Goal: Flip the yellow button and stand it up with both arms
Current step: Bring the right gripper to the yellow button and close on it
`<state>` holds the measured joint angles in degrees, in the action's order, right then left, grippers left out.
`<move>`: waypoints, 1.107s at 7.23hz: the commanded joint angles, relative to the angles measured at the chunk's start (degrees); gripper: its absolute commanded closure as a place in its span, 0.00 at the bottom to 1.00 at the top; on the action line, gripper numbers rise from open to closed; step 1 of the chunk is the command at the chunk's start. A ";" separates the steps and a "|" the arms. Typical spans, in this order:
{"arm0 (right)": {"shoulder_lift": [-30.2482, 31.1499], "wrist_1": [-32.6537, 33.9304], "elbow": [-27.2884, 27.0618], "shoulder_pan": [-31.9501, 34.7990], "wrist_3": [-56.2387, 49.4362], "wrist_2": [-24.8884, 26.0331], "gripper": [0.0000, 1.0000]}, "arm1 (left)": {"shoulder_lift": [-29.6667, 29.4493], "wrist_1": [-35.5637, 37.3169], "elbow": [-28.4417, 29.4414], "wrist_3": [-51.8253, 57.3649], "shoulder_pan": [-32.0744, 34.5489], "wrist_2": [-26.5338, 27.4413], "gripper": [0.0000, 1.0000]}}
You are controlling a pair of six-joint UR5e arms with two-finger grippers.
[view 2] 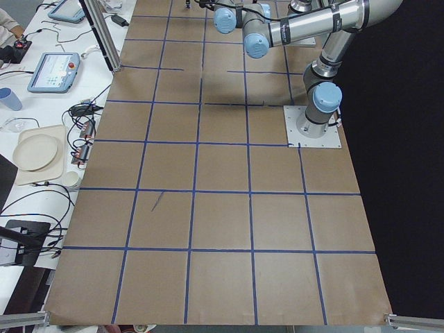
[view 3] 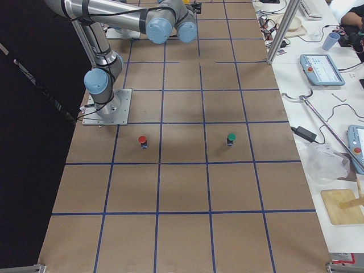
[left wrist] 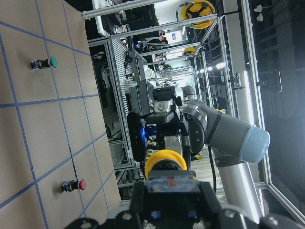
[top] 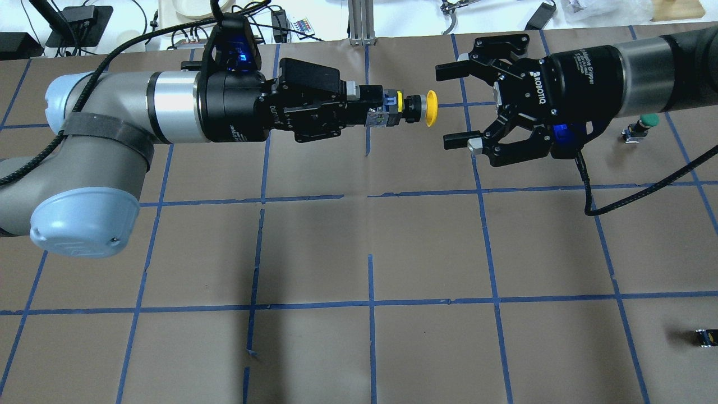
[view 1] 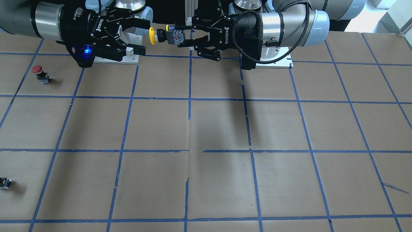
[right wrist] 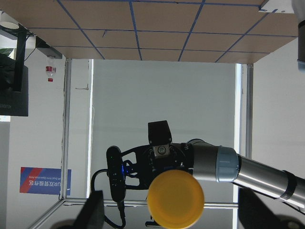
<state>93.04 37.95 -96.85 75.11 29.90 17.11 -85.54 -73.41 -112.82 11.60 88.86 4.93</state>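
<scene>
My left gripper (top: 374, 112) is shut on the grey contact block of the yellow button (top: 412, 108) and holds it level in the air above the table, with the yellow cap pointing at my right gripper (top: 453, 105). The right gripper is open, its jaws wide apart, a short gap from the cap and not touching it. In the front view the button (view 1: 161, 35) hangs between the left gripper (view 1: 186, 35) and the right gripper (view 1: 142, 37). The cap (left wrist: 165, 162) shows in the left wrist view and fills the bottom of the right wrist view (right wrist: 175, 199).
A red-capped button (view 1: 40, 73) stands on the brown paper table on my right side. A green-capped button (top: 645, 122) stands beyond the right arm. Blue tape lines grid the table.
</scene>
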 commanded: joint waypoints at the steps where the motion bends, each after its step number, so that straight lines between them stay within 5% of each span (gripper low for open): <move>1: 0.12 -0.94 -0.36 0.21 0.15 -1.20 0.01 | -0.07 0.11 -0.03 0.00 0.00 0.00 1.00; 7: -0.31 -1.48 -0.36 2.06 0.33 -2.26 0.01 | -0.07 0.20 0.05 -0.09 0.00 -0.09 1.00; 8: -0.32 -1.48 -0.10 1.88 0.33 -2.17 0.07 | 0.02 0.28 0.05 -0.09 0.00 -0.09 1.00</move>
<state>92.80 36.47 -97.26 77.07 30.16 14.81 -85.57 -73.20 -112.76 11.54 88.86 4.85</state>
